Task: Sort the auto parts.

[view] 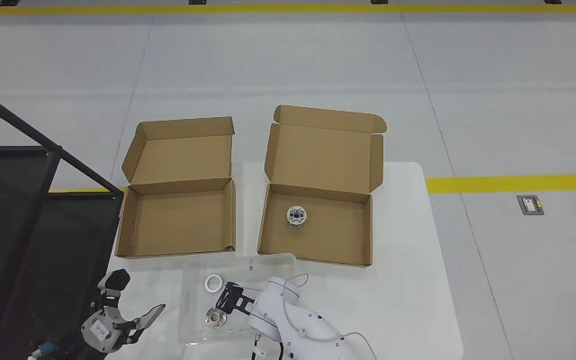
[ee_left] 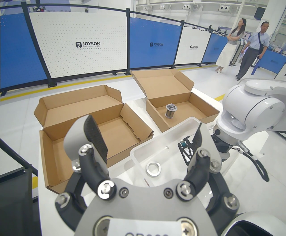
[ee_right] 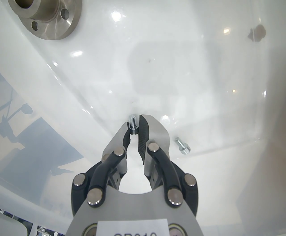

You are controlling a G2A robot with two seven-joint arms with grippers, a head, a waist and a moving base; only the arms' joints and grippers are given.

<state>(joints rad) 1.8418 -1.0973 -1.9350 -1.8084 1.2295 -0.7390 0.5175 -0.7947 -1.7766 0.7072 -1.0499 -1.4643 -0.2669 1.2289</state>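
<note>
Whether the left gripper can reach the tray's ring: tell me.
Probably yes: the left gripper is open, the ring lies uncovered in the tray; the right gripper, holding a bolt, is apart.

Jaws of right gripper (ee_right: 134,128) pinch small bolt (ee_right: 133,122), threaded end protruding, over white tray (ee_right: 160,67). Second bolt (ee_right: 182,145) lies just beside. Flanged metal hub (ee_right: 45,19) well apart.

Bright, even light falls from overhead. In the top view the surface (view: 405,270) at 4 o'clock looks near white, and the open boxes (view: 175,225) hold only soft shade along their inner walls. Small lamp glints dot the clear tray (ee_right: 201,67). The metal flange (ee_right: 44,20) and the bolt (ee_right: 133,128) pinched in the right end effector (ee_right: 135,120) shine too. In the left wrist view the fence panels (ee_left: 67,44) bow into curves toward the edges.
</note>
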